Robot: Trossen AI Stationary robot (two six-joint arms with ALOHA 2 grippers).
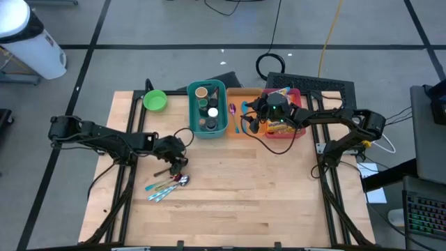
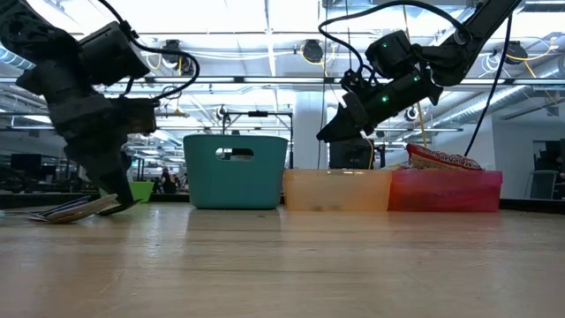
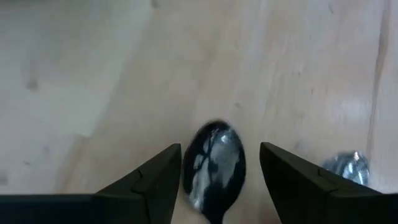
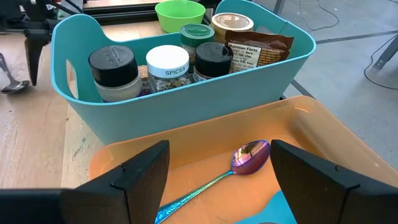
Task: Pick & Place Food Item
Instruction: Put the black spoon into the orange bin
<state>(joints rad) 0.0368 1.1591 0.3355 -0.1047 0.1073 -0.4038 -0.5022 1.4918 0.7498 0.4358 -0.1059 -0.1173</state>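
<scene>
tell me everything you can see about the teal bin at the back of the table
The teal bin looks like plastic, with rounded corners and a cut-out handle at each end. It stands upright on the table's far side, between the green bowl and the orange tray, which sits right beside it. Inside stand spice jars with black, white and green lids, a brown packet and a tan-lidded tub. No gripper touches it.

1. The basket (image 4: 186, 93) is teal; the bowl (image 4: 179, 14) is bright green.
2. The orange bin (image 4: 311, 134) holds a spoon (image 4: 249, 158) with purple bowl and blue handle.
3. The red bin (image 2: 446, 190) stands at the right.
4. The spice jar (image 4: 168, 67) has a white lid.
</scene>
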